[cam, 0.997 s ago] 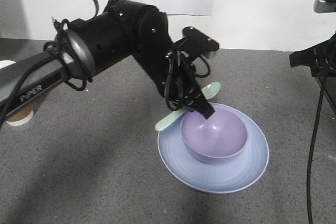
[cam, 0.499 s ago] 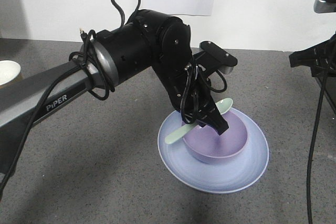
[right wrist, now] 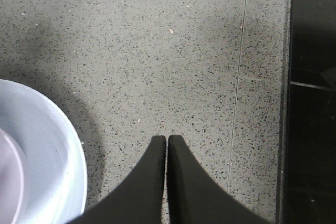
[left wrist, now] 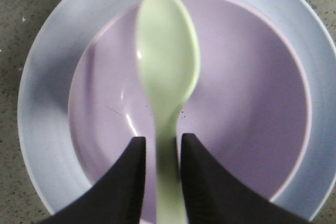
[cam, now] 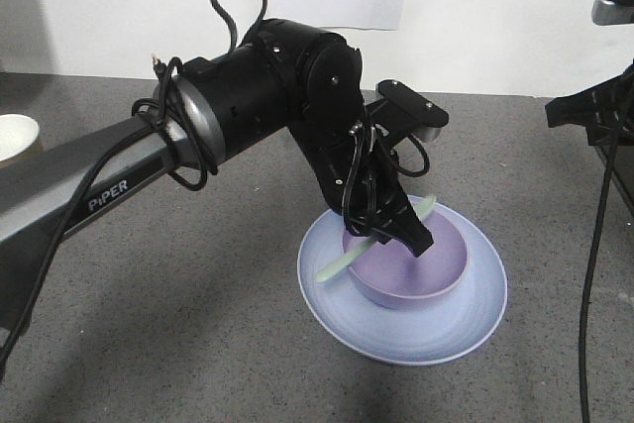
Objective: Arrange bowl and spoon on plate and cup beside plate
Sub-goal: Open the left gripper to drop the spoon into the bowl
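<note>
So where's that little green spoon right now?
In the left wrist view the spoon is loose, its handle between the left gripper's open fingers, its scoop over the purple bowl, which sits on the plate.

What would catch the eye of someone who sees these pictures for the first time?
The big black arm dominates the front view, bent down over the dishes. Its left end effector is open around the pale green spoon, over the purple bowl, which sits on the pale blue plate. The right end effector hangs shut over the grey counter beside the plate.
</note>
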Robot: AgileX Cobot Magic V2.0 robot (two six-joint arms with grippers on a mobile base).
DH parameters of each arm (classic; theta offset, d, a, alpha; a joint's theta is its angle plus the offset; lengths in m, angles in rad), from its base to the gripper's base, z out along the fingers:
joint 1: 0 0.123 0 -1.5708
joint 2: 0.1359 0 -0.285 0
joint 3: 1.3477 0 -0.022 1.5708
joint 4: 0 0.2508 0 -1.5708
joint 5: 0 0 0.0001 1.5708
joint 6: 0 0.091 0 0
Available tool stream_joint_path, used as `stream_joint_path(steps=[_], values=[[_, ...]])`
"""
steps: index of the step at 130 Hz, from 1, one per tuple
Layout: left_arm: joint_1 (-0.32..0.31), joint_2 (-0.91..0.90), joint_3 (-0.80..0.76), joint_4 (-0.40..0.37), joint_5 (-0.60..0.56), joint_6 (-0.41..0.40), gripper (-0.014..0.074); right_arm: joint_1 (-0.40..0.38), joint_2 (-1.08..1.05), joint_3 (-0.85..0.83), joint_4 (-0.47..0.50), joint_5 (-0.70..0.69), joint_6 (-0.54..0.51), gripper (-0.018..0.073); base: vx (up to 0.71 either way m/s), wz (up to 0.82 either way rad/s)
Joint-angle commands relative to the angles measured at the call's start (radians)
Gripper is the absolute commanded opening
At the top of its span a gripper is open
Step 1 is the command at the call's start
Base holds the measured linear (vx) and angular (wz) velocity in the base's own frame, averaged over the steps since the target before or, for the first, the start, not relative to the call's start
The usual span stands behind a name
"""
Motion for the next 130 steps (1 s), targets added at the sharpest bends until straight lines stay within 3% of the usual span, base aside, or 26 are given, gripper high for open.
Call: stream_joint_path(steps=[1,53,66,77,104,130], values=[[-0.014,-0.062,-0.034,-0.018,-0.029,-0.010,0.0245,-0.005,-0.036,-0.031,-0.008,-0.043,0.002,-0.0006,0.00,0.00],[-0.013,-0.067,-0.035,-0.005,-0.070,-0.043,0.0268,-0.005,-0.036,-0.031,-0.008,-0.043,0.002,-0.0006,0.00,0.00],[0.003,-0.077,-0.035,0.052,-0.072,-0.056,0.0268,-0.005,-0.036,-0.031,-0.008,-0.043,0.002,-0.0006,0.00,0.00],[0.027,-0.097,-0.035,0.112,-0.072,-0.116,0.0268,-0.005,-0.036,-0.031,-0.008,-0.042,0.002,-0.0006,0.00,0.00],[0.141,-0.173,-0.035,0.200,-0.067,-0.149,0.0268,-0.005,-0.036,-0.031,-0.008,-0.042,0.002,-0.0006,0.00,0.00],[0.332,-0.259,-0.034,0.198,-0.063,-0.194,0.0268,-0.005,-0.036,-0.031,-0.008,-0.042,0.002,-0.0006,0.00,0.00]])
